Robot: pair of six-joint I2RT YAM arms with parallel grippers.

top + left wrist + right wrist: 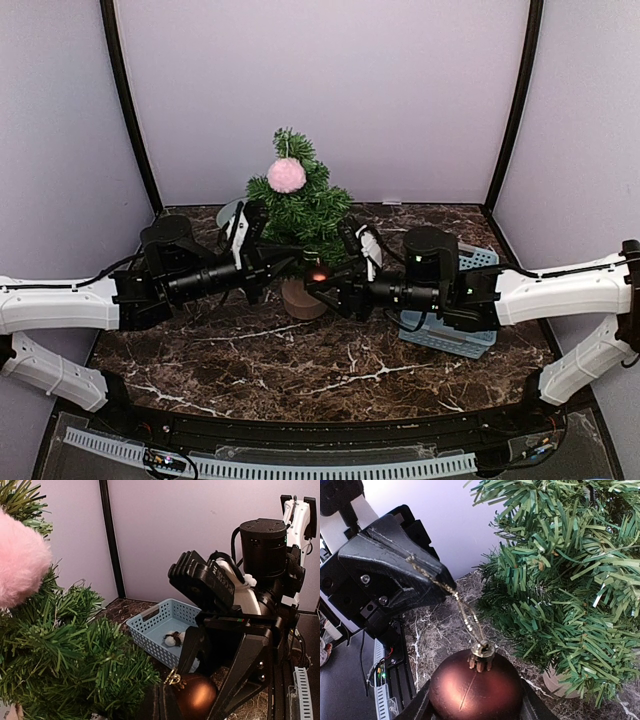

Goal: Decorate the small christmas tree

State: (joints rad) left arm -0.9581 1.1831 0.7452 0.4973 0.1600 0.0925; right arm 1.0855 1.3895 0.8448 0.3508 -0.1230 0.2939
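Small christmas tree [302, 208], dark green bristly needles, stands upright at the far middle of the dark marble-patterned tabletop [300, 375] on its round tan wooden stump base [299, 300]. A fluffy pink pom-pom ball [287, 175] hangs near the top on the near side. Just in front of the lower branches, above the stump, sits a glossy brown round bauble [475, 692] with a gold cap; it is not touching the needles. A thin gold cord loop [466, 611] runs up and left from the cap. Left gripper [432, 575] comes in from the left, jaws pressed together on the end of that cord. Right gripper [328, 283] comes in from the right, fingers on either side of the bauble, pinching it. To the right of the tree, partly under the right arm, is a pale blue slatted plastic basket [150, 625] holding a small white tuft [172, 639] with dark bits.
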